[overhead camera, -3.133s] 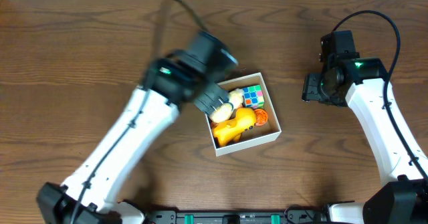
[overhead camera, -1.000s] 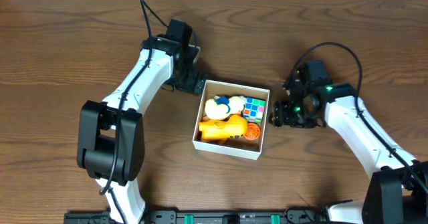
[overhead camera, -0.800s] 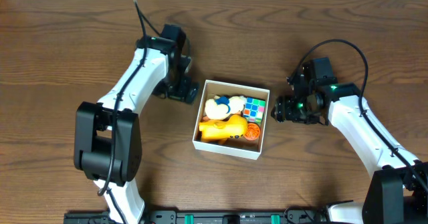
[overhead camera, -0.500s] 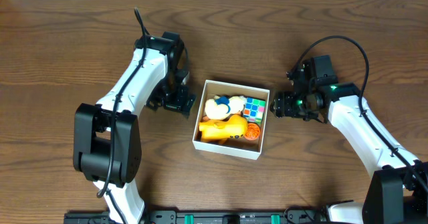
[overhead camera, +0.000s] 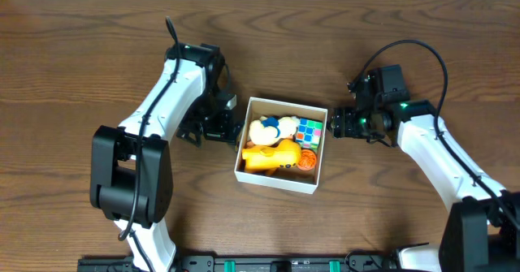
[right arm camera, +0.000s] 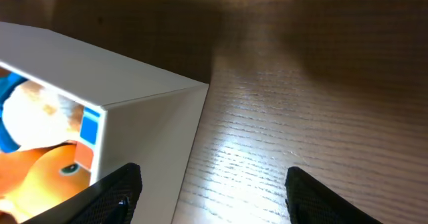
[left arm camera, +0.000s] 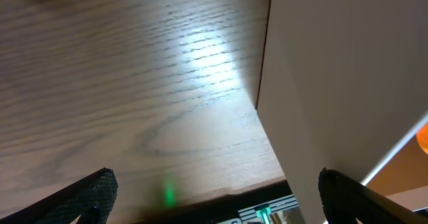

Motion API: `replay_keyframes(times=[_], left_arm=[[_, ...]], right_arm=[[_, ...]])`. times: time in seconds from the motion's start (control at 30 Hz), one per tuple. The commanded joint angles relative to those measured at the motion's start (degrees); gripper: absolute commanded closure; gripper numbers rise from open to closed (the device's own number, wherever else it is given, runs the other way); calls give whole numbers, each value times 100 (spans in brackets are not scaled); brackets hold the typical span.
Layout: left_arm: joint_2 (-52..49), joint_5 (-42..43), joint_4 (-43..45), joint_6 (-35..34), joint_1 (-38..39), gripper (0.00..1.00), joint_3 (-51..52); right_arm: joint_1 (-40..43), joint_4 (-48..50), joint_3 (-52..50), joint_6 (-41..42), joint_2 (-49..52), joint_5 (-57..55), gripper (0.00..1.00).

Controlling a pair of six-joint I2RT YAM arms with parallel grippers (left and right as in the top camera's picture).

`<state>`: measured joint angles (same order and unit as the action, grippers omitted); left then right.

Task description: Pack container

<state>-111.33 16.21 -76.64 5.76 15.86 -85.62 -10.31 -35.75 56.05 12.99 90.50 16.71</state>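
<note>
The container [overhead camera: 275, 181], a white-walled square box, sits mid-table. It holds a yellow-orange toy [overhead camera: 272, 154], a white plush [overhead camera: 264, 130], a colour cube [overhead camera: 308, 130] and an orange round piece [overhead camera: 306, 160]. My left gripper [overhead camera: 219, 130] is open and empty, right beside the container's left wall [left arm camera: 334, 83]; its fingertips [left arm camera: 214, 200] are spread wide. My right gripper [overhead camera: 345, 124] is open and empty just off the right wall, near the far right corner [right arm camera: 154, 130]. Its fingertips [right arm camera: 214, 197] are low over the wood, and the cube [right arm camera: 87, 127] shows inside.
The brown wooden table [overhead camera: 81, 77] stretches to both sides. Its front edge and black rail [overhead camera: 284, 264] run along the bottom. Cables loop above each arm.
My left gripper has slid from the container's back-left corner forward along its left wall. My right gripper has shifted left toward the container. The container has not moved in the last second.
</note>
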Motion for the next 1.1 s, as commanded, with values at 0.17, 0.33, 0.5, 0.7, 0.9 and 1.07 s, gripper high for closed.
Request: replay_keyframes(times=[0.17,0.33,0.5,0.7,0.9,1.07], left_arm=[[157,160,-48,-50,415,2,11],[157,151,-46,-48,507,2,11],[157,15,-42,-50,494,2,11],[157,-472,26,-52,494,2,11],[157,-658,468,-55,494,2,11],[157,-660,896,-50,494,2,11]], right_arm=[[13,330,-9,44,501,188,28],[11,715,-7,46,501,525,28],[13,664,-7,46,501,468,28],[17,431,-7,48,501,188,29],[17,197,-7,48,501,173,29],[17,-136,-7,46,501,177,27]])
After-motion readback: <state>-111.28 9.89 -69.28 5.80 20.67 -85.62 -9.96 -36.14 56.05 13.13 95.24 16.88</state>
